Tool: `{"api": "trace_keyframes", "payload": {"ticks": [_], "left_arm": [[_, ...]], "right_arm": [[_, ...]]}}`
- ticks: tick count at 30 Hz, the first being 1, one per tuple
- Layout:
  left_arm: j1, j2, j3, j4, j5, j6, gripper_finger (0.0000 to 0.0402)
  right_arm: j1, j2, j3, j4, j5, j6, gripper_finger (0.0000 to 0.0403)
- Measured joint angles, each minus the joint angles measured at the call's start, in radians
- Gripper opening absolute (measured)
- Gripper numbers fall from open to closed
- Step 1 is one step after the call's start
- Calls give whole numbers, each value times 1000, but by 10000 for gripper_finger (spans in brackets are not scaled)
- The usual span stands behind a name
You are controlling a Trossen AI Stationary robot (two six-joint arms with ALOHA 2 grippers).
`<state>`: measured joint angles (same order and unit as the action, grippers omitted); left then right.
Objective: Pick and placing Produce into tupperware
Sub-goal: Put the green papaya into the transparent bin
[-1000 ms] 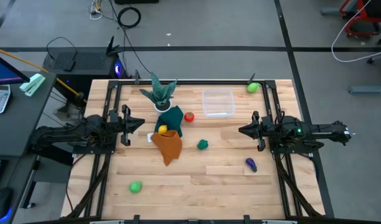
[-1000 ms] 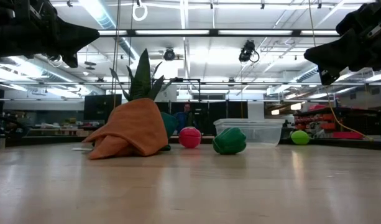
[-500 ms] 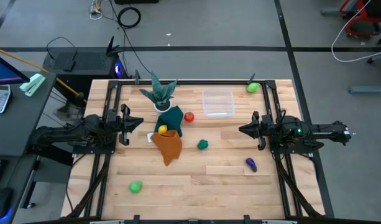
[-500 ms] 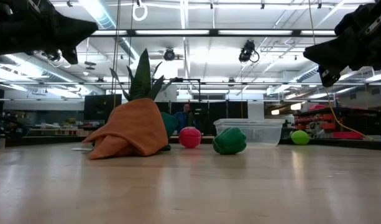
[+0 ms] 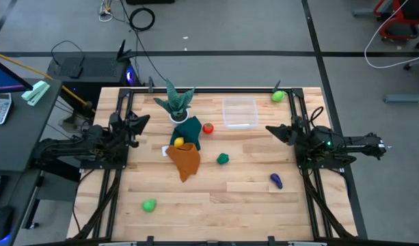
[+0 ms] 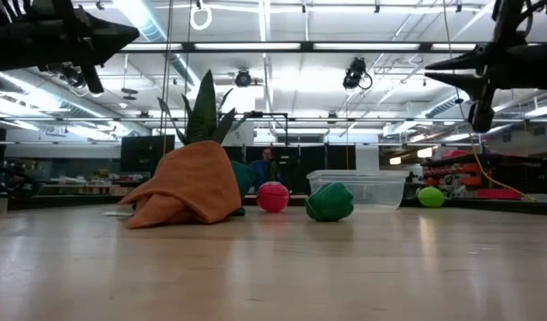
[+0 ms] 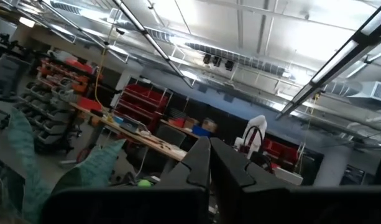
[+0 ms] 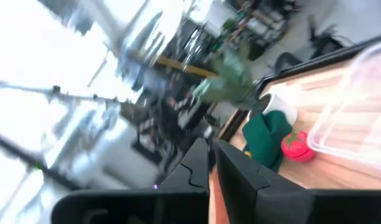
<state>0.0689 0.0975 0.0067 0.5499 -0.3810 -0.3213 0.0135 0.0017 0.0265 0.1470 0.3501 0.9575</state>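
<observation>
On the table, nothing is packed yet: the tupperware (image 5: 240, 113) sits empty at the far side, right of centre. Produce is scattered: red piece (image 5: 208, 128) just left of the box, dark green piece (image 5: 223, 158) mid-table, yellow piece (image 5: 179, 142) on the cloths, purple piece (image 5: 276, 180) near the right arm, one light green piece (image 5: 149, 204) at the near left, another (image 5: 278, 96) at the far right corner.

I judge the red piece the best first pick: closest to the box. I would open the fingers before descending and straddle it squarely, since it looks likely to roll.

Right gripper (image 5: 271, 130) is raised, pointing toward the box, fingers pressed together, holding nothing. Left gripper (image 5: 142, 121) is raised at the left edge, likewise closed and empty.
</observation>
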Motion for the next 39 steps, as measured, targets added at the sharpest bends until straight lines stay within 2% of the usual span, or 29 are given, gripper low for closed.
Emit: {"api": "trace_keyframes", "payload": {"ticks": [3, 7, 13, 21, 24, 29, 34, 39], "left_arm": [[0, 0, 0, 6, -10, 1, 24], [0, 0, 1, 22, -13, -89, 22], [0, 20, 44, -85, 14, -121, 16], [0, 150, 188, -282, 150, -106, 31], [-1, 221, 268, -376, 181, -82, 36], [-1, 341, 396, -560, 227, -91, 32], [-2, 470, 492, -578, 276, -145, 25], [-46, 595, 612, -639, 281, -143, 14]], "right_arm": [[0, 0, 0, 1, 41, 41, 0], [0, 0, 0, 26, 94, 45, 0], [0, 0, 1, 73, 115, 40, 0], [0, 1, 107, 29, 115, -120, 0], [0, 1, 203, -102, 114, -185, 0], [0, 16, 394, -437, 112, -219, 0], [0, 68, 591, -675, 103, -258, 0], [0, 162, 778, -880, 81, -306, 5]]}}
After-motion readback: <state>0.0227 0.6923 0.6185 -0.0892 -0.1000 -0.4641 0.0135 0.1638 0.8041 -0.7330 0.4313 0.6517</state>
